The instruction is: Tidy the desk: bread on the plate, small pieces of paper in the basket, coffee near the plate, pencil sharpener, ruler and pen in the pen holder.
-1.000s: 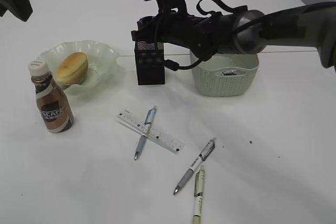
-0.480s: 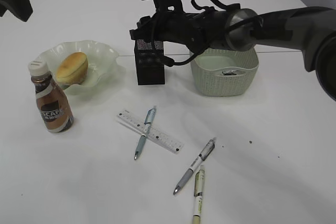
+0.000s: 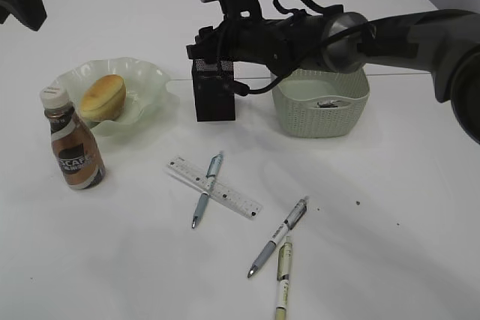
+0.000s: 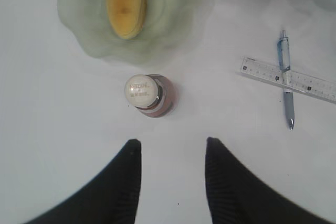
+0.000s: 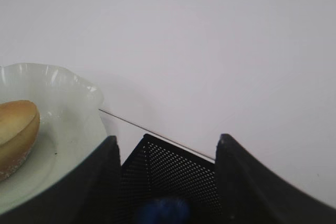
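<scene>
We've got the right gripper (image 5: pixel 165 182) parked right over the pen holder (image 3: pixel 214 91), fingers spread with nothing between them, and a blue thing (image 5: pixel 164 211) sits in the holder just below, looks like the sharpener drop-off to us. Left gripper (image 4: pixel 170 179) hangs partly open and empty above the coffee (image 4: pixel 147 94), bread (image 4: pixel 125 1) on the plate (image 4: pixel 79 30) just beyond. Next we'd lift clear and go for the ruler (image 3: pixel 214 186), which has a pen (image 3: pixel 207 198) lying across it, well below the holder.
</scene>
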Tool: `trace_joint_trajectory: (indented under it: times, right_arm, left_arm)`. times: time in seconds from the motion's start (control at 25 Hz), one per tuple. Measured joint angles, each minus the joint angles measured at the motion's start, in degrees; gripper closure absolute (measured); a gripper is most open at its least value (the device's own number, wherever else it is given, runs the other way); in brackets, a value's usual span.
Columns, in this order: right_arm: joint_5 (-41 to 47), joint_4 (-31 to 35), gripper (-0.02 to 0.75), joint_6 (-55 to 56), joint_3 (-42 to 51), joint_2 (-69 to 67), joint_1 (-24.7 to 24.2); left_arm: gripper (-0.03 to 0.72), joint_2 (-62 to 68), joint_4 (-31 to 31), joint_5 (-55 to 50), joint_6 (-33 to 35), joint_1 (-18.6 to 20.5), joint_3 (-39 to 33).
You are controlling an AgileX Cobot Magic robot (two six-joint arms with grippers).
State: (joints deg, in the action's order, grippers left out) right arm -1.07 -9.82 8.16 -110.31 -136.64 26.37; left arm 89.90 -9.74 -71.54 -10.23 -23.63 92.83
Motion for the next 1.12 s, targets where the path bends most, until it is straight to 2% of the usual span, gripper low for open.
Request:
trace_joint_trajectory:
  times: [0.16,0.4,0.64,0.96,1.12]
  right_arm:
    - [1.07,0.11,0.303,0.76,0.0,0.0,0.0]
    - [9.57,0.22,0.3,1.14,0.0,1.07,0.0]
    - [23.86,0.71,0.3,1.24,-0.11,7.16,0.0]
    - [46.65,4.83,0.3,1.0,-0.19,11.08,1.35]
    - [56.55,8.4,0.3,-2.41,-0.19,11.82,2.25]
  left_arm:
    - [0.384,0.0,0.0,0.0,0.0,0.0,0.0]
    - [0.384,0.0,0.0,0.0,0.0,0.0,0.0]
    - [0.384,0.0,0.0,0.0,0.0,0.0,0.0]
    - [0.384,0.0,0.22,0.0,0.0,0.0,0.0]
    - [0.384,0.0,2.39,0.0,0.0,0.0,0.0]
